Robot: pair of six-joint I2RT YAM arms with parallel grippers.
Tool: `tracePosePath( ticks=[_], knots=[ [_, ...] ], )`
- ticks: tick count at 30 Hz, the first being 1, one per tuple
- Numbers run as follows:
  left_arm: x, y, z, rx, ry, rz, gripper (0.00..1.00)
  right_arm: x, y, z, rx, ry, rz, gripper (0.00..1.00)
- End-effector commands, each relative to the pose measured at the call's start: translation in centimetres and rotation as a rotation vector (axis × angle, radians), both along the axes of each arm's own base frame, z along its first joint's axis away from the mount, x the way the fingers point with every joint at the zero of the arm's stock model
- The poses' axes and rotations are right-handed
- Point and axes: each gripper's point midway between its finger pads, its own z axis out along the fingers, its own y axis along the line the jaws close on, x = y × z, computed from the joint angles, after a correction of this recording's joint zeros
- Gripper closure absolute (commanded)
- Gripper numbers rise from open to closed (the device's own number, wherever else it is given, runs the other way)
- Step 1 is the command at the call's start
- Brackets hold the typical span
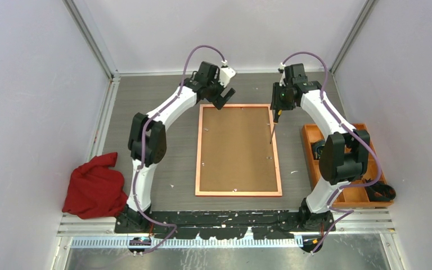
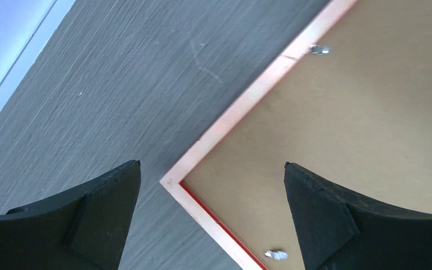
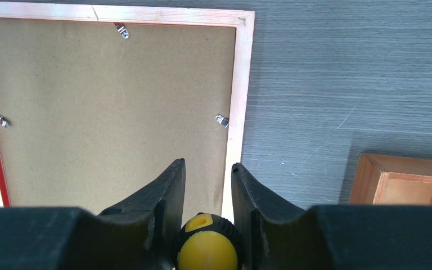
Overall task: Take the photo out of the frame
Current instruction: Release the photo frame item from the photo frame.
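The frame (image 3: 237,112) lies flat at the middle of the table (image 1: 163,112), back side up, with the brown backing board (image 1: 237,149) filling it. The photo is out of sight under that board. Small metal tabs (image 3: 221,120) sit along the inner edge of the rails.

At the frame's 11 o'clock corner hangs the left hand (image 2: 212,169), fingers spread wide and holding nothing, with the corner showing right between them.

Over at 1 o'clock, the right hand (image 3: 207,169) is pinching a screwdriver (image 3: 208,247) by its yellow-and-black handle. The thin shaft slants down toward the right-hand rail, and whether the tip touches, I can't tell.

Away at 8 o'clock a crumpled red cloth (image 1: 93,185) sits on the table, well apart from the frame. At 3 to 4 o'clock there's an orange compartment tray (image 3: 367,179), near the right arm.
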Motion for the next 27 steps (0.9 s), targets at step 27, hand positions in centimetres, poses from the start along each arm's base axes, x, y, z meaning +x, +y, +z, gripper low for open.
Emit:
tracePosePath(
  ticks=[27],
  knots=[
    [1.6, -4.0, -7.9, -0.118, 0.253, -0.358, 0.27, 1.1, 0.0, 0.7, 0.011, -0.044, -0.006, 0.99]
  ],
)
